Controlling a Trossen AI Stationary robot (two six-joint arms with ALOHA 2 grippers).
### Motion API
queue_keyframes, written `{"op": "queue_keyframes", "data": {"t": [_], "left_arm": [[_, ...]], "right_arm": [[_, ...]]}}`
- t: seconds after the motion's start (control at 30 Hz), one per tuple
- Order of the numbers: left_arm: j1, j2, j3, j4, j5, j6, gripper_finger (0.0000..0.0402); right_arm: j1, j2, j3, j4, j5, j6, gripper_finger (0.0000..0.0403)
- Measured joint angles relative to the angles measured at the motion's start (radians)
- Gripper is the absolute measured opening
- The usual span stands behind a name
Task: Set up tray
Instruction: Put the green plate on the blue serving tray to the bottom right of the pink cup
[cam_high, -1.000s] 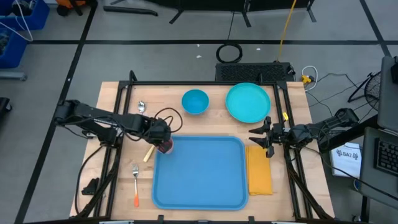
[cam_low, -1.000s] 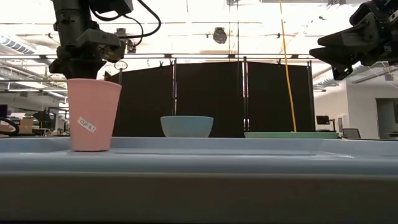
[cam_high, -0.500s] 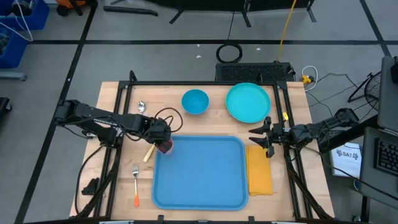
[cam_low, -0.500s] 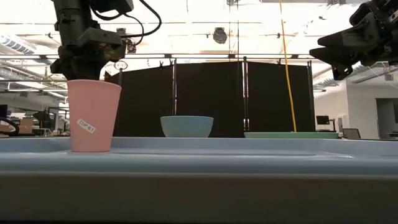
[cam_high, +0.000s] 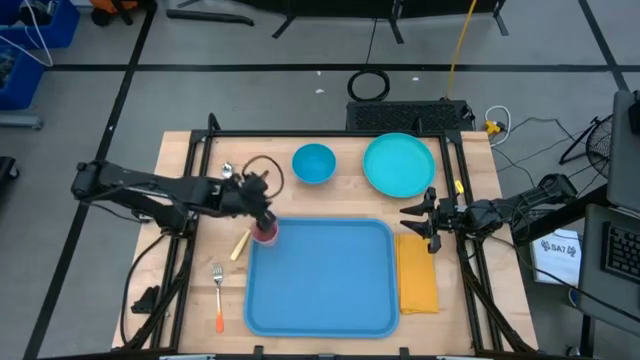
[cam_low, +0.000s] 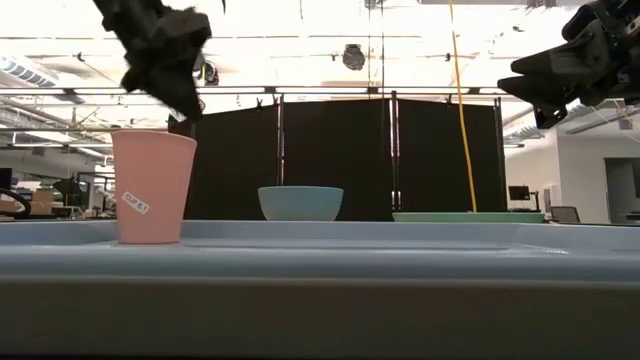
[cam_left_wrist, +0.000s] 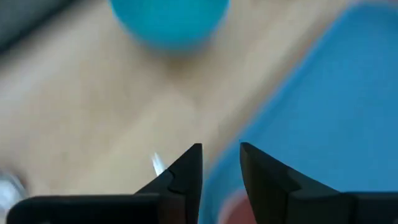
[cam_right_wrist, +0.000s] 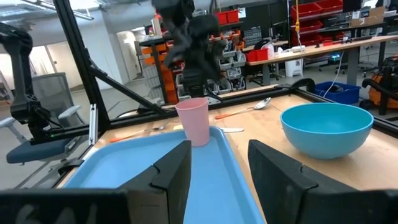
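Observation:
A pink cup (cam_high: 264, 234) stands upright on its base in the far left corner of the blue tray (cam_high: 330, 290). My left gripper (cam_high: 261, 203) hangs above and just beyond the cup (cam_low: 153, 186), tilted and open, with nothing between its fingers (cam_left_wrist: 186, 171). My right gripper (cam_high: 420, 222) hovers open over the far end of the yellow napkin (cam_high: 417, 275), to the right of the tray. In the right wrist view the cup (cam_right_wrist: 193, 121) and the tray (cam_right_wrist: 143, 165) show beyond the open fingers.
A blue bowl (cam_high: 313, 163) and a teal plate (cam_high: 399, 165) sit on the wood beyond the tray. A spoon (cam_high: 227, 172) lies at the far left. Left of the tray lie an orange-handled fork (cam_high: 218, 298) and a wooden-handled piece of cutlery (cam_high: 239, 247).
My left gripper has let go of the cup's rim, risen clear of it and drawn back toward the table's far left, tipping as it went. The cup stays upright in the tray's far left corner. My right gripper has kept still.

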Motion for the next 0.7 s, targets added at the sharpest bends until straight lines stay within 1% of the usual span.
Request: {"op": "queue_keyframes", "data": {"t": [0.07,0.13,0.2,0.27,0.33,0.43,0.5,0.53,0.57,0.63,0.7], "left_arm": [[0.0,-0.045,0.0,0.063,-0.077,0.094,0.0113],[0.003,-0.082,0.0,0.126,-0.118,0.188,0.0113],[0.011,-0.122,-0.012,0.197,-0.117,0.282,0.0113],[0.03,-0.17,-0.061,0.292,-0.092,0.37,0.0113],[0.067,-0.233,-0.143,0.41,-0.024,0.444,0.0113],[0.153,-0.347,-0.307,0.584,0.124,0.488,0.0113],[0.215,-0.43,-0.426,0.695,0.238,0.491,0.0113],[0.244,-0.469,-0.474,0.748,0.292,0.488,0.0113],[0.271,-0.511,-0.52,0.784,0.338,0.485,0.0113],[0.316,-0.585,-0.593,0.815,0.384,0.461,0.0113],[0.351,-0.649,-0.644,0.818,0.393,0.452,0.0113]], "right_arm": [[0.0,0.0,0.0,0.003,0.0,0.0,0.0153],[0.0,0.0,0.0,0.008,0.0,0.011,0.0153],[0.0,0.001,0.0,0.009,0.0,0.043,0.0153],[0.0,0.0,0.0,0.012,0.0,0.054,0.0153],[0.0,0.001,0.0,0.021,0.0,0.055,0.0153],[0.0,0.001,0.0,0.033,0.024,0.053,0.0153],[0.0,0.0,0.004,0.057,0.096,0.053,0.0153],[0.0,0.0,0.016,0.052,0.159,0.053,0.0153],[0.0,0.001,0.034,0.027,0.221,0.053,0.0153],[-0.012,0.018,0.101,-0.12,0.304,0.053,0.0153],[-0.038,0.044,0.223,-0.287,0.314,0.096,0.0153]]}}
